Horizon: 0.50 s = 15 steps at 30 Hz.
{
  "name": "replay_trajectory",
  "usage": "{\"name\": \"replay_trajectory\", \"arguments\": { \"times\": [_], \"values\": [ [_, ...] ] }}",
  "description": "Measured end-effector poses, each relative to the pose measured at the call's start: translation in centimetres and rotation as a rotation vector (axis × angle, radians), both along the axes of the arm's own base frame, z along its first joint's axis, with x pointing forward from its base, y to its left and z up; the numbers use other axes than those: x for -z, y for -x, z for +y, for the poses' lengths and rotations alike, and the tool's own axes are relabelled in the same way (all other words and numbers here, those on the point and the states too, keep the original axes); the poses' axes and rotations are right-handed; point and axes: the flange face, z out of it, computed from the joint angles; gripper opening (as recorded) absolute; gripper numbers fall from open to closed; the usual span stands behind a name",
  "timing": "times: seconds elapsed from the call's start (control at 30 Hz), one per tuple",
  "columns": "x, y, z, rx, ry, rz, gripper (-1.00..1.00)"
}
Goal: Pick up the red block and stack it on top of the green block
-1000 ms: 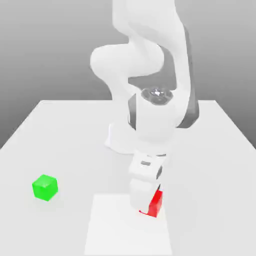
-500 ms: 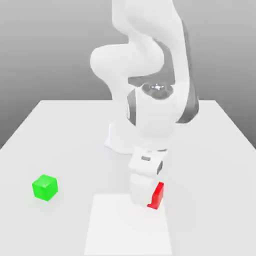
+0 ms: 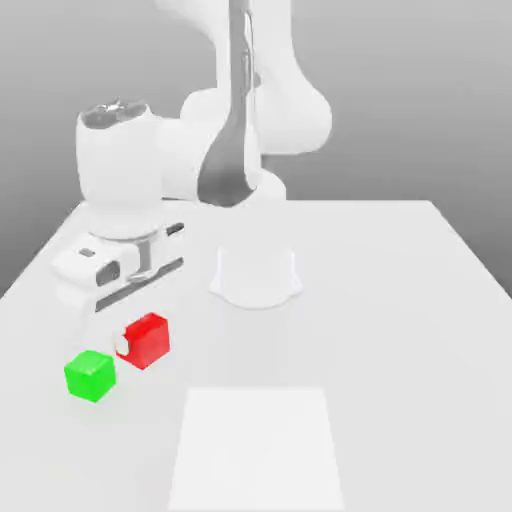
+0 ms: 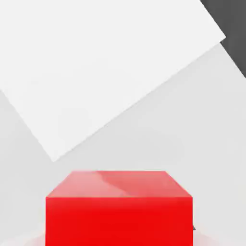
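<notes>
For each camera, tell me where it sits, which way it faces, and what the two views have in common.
Exterior view: off the arm, raised, looking down across the table at the arm's base; shows the arm, the gripper, the red block, the green block.
Hand view: on the hand, looking down past the red block to the white mat.
Shared: the red block, the white mat, the table.

red block point(image 4: 119, 211) cut off by the hand view's edge, arm's point(image 3: 235, 60) upper part cropped in exterior view
</notes>
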Motion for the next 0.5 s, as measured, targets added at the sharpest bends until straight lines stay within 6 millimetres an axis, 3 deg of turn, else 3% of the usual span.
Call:
{"name": "replay_trajectory", "arguments": {
  "times": [0.03,0.1,0.5],
  "values": [
    [-0.1,1.2,-1.7,0.021,-0.002,0.002,-1.00],
    [0.2,2.0,-3.0,0.034,-0.011,0.002,-1.00],
    [3.6,1.6,-3.3,0.030,-0.033,-0.010,-1.00]
  ]
}}
